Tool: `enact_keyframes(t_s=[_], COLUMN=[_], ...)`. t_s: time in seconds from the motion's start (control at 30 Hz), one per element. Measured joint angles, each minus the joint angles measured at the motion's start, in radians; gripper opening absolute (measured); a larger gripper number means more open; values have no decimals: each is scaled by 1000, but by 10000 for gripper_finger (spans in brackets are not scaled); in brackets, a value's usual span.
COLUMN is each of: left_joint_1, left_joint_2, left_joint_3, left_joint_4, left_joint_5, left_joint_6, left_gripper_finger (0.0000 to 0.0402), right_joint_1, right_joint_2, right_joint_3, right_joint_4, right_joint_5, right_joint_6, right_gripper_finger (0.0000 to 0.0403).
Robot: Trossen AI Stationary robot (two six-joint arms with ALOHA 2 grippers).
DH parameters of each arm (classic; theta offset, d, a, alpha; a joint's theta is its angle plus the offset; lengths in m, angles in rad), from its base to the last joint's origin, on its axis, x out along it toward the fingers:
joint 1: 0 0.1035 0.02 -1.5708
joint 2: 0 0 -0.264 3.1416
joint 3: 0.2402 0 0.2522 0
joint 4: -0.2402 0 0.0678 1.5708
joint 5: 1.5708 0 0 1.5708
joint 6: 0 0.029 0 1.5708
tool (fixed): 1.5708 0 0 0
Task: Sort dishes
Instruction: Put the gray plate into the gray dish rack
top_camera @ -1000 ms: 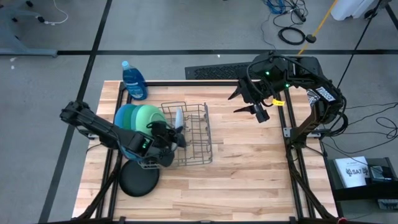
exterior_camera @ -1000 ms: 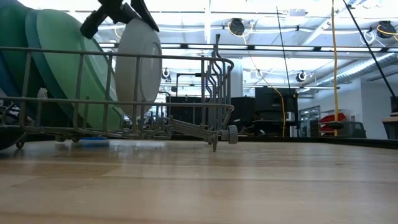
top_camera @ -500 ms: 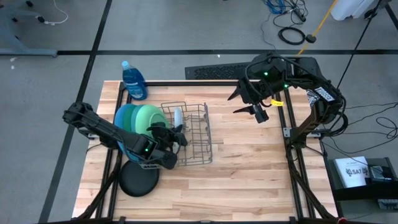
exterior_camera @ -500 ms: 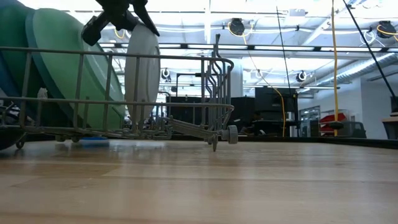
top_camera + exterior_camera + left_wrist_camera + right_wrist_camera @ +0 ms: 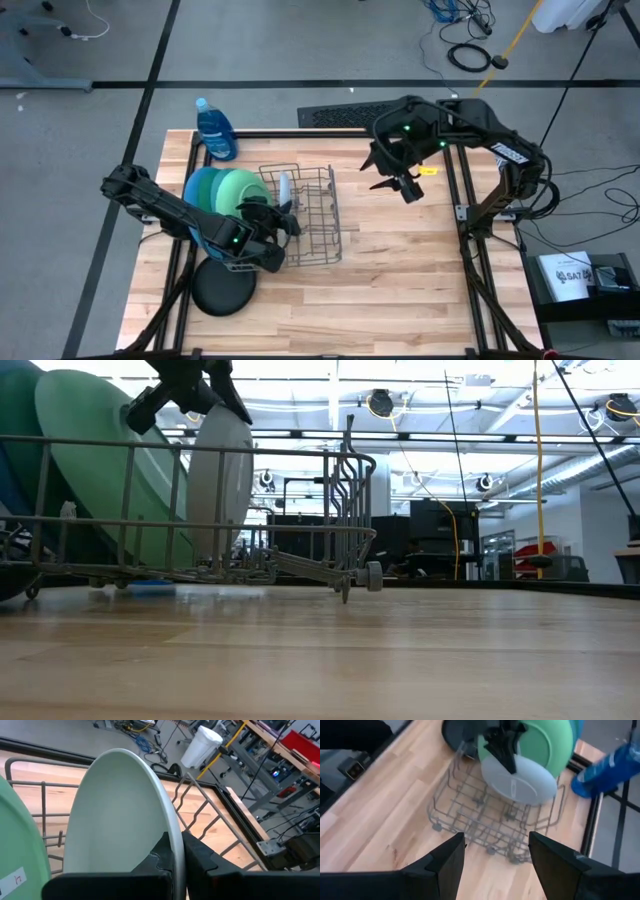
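Left tool (image 5: 176,851) pinches pale plate (image 5: 120,815) over wood table (image 5: 400,260); right tool (image 5: 495,851) spread.

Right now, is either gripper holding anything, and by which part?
The left gripper is shut on the top rim of the pale plate, which stands on edge in the wire rack. The right gripper is open and holds nothing.

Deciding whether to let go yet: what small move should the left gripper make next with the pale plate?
Probably open the left gripper: it pinches the pale plate's rim, and the plate already stands upright in the rack beside the light green plate.
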State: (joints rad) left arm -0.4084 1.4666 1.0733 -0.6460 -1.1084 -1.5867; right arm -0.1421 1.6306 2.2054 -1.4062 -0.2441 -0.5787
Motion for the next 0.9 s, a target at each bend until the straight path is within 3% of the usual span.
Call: enact_keyframes(t_s=[0.27, 0.63, 0.9], left_joint_1=[0, 0, 0], left_joint_2=[0, 0, -42], left_joint_3=[0, 0, 0], left_joint_4=[1, 1, 2], left_joint_5=[6, 19, -16], left_joint_6=[20, 21, 62], left_gripper_finger=[33, 120, 130], right_joint_1=[0, 0, 0], right_joint_2=[0, -1, 0], right_joint_3=[-30, -47, -47], right_joint_4=[50, 50, 48], right_joint_5=[-24, -21, -21], right_joint_6=[-10, -9, -9], right_gripper_finger=[212, 212, 212])
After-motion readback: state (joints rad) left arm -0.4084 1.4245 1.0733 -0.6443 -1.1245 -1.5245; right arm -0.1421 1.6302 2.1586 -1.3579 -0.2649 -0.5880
